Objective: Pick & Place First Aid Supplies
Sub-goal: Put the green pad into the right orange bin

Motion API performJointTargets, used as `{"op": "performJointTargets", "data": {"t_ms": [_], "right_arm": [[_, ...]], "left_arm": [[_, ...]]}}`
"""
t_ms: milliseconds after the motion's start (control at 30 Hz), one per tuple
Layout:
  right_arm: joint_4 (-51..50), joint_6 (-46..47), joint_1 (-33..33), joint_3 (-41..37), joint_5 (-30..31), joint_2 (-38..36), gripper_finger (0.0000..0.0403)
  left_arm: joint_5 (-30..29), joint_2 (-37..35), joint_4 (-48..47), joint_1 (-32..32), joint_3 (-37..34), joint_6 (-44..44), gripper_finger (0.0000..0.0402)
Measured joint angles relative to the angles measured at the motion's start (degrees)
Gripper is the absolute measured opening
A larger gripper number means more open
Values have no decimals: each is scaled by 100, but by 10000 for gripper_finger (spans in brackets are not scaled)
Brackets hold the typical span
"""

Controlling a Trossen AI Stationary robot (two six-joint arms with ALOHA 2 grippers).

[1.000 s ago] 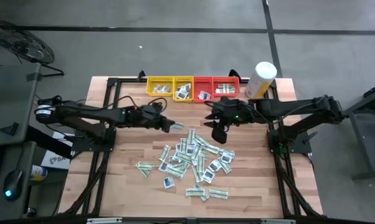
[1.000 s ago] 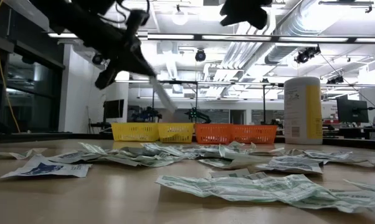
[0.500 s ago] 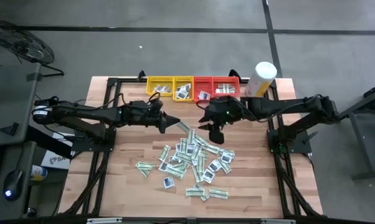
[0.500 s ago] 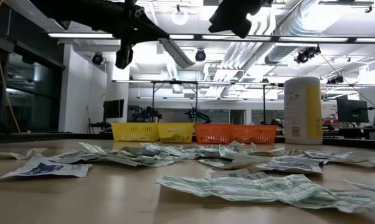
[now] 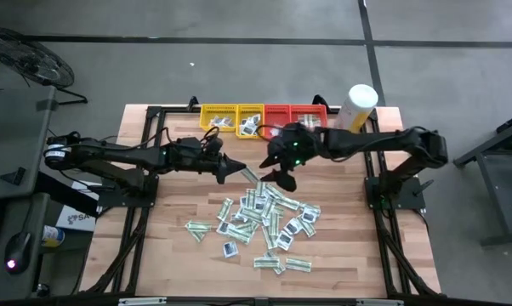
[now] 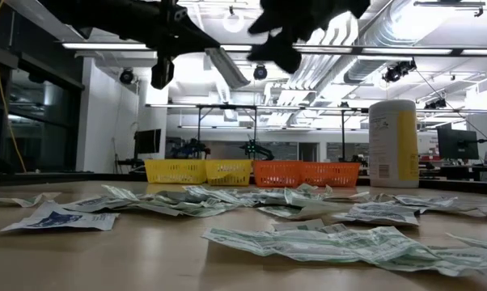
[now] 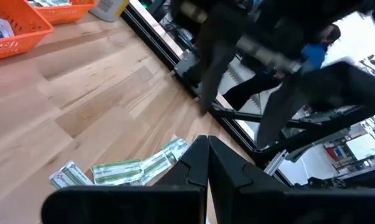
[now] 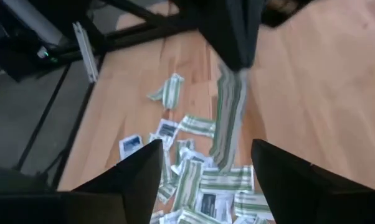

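Bare wood (image 5: 167, 212) around packets (image 5: 264, 217), left tool (image 5: 230, 167) holding strip (image 5: 249, 174)

The packets (image 5: 269, 217) lie heaped at the table's (image 5: 171, 246) centre; four trays (image 5: 264, 118) line its 12 o'clock edge (a canister (image 5: 356, 107) beside them, toward 1 o'clock).

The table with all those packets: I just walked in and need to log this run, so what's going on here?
A two-armed robot is sorting first aid packets from a loose pile on the table. The left hand is shut on a green-and-white strip, held up in the air above the pile. The right hand is open, facing that strip, close by. Yellow and red trays at the table's far edge already hold a few packets.
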Motion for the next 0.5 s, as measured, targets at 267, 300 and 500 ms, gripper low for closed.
{"op": "performJointTargets", "data": {"t_ms": [267,300,500], "right_arm": [[383,48,-68,0,-344,591,240],[451,55,-61,0,-358,682,240],[534,40,-74,0,-380,852,228]], "left_arm": [[0,0,2,0,0,3,0],[0,0,1,0,0,3,0],[2,0,4,0,0,3,0]]}}
